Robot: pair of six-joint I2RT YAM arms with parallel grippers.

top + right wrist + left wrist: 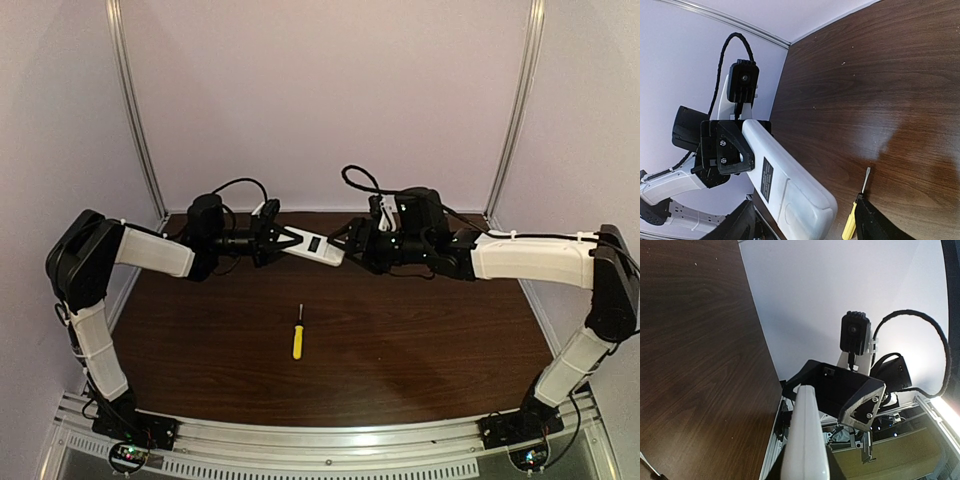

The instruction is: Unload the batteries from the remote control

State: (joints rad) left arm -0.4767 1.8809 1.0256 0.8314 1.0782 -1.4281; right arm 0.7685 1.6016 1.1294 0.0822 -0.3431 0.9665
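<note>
The white remote control is held in the air above the back of the table, its dark label facing up. My left gripper is shut on its left end; in the left wrist view the remote runs out from between my jaws. My right gripper is open, its fingers standing wide on either side of the remote's right end. In the right wrist view the remote's back lid is closed. The batteries are hidden.
A yellow-handled screwdriver lies on the dark wooden table in front of the remote, also in the right wrist view. White walls enclose the back and sides. A metal rail runs along the near edge.
</note>
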